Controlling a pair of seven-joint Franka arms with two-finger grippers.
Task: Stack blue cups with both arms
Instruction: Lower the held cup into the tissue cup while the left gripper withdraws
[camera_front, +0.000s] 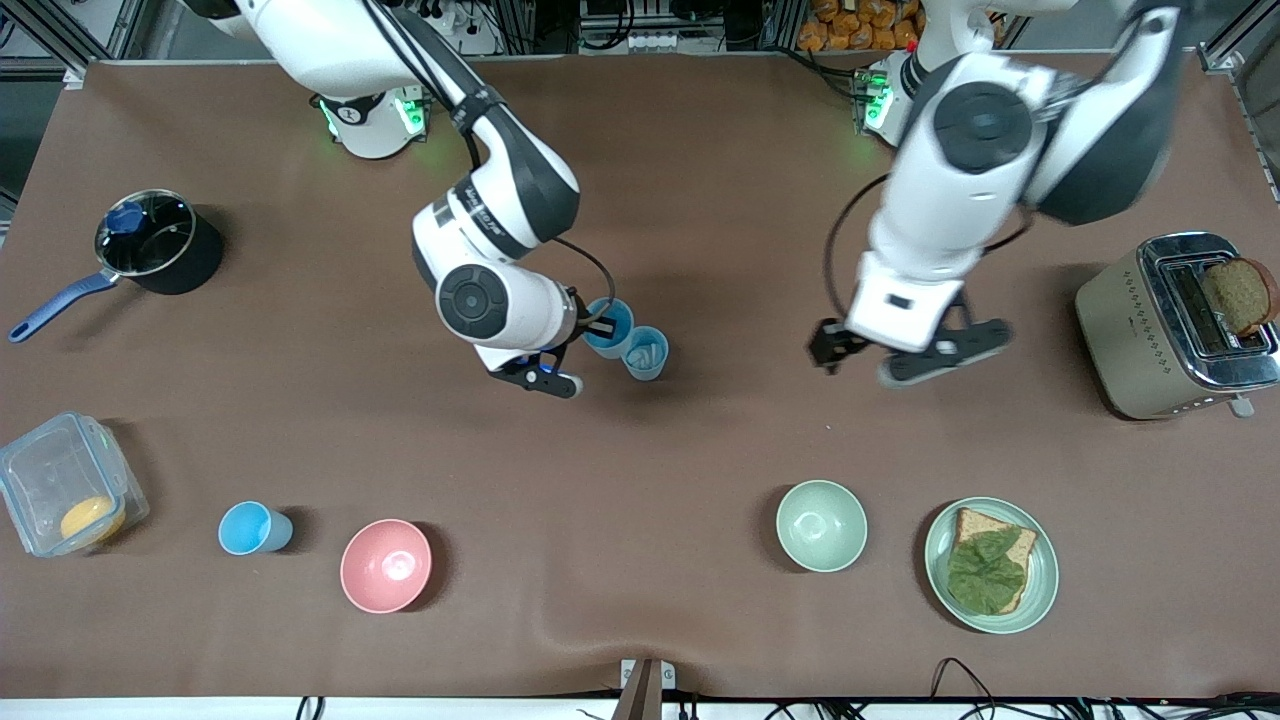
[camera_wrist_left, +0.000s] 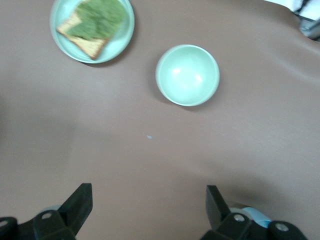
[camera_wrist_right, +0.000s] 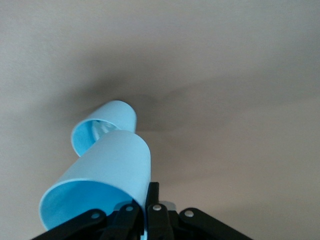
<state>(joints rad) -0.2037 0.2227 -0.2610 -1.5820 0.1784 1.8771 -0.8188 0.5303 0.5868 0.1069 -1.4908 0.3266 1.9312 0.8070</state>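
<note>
My right gripper (camera_front: 598, 326) is shut on the rim of a bright sky-blue cup (camera_front: 610, 328) near the middle of the table, one finger inside it and one outside. In the right wrist view the gripper (camera_wrist_right: 150, 192) pinches that cup's wall (camera_wrist_right: 102, 175). A paler grey-blue cup (camera_front: 645, 352) with a whitish inside stands close beside it, nearer the front camera, and also shows in the right wrist view (camera_wrist_right: 107, 124). My left gripper (camera_front: 905, 358) hangs open and empty over bare table between the cups and the toaster; its fingers (camera_wrist_left: 80, 200) stand wide apart.
A third blue cup (camera_front: 255, 528) sits beside a pink bowl (camera_front: 385, 565). There is also a pale green bowl (camera_front: 822, 525), a plate (camera_front: 1040, 590) with toast and lettuce, a toaster (camera_front: 1130, 330) with bread, a pot (camera_front: 150, 245) and a clear box (camera_front: 40, 470).
</note>
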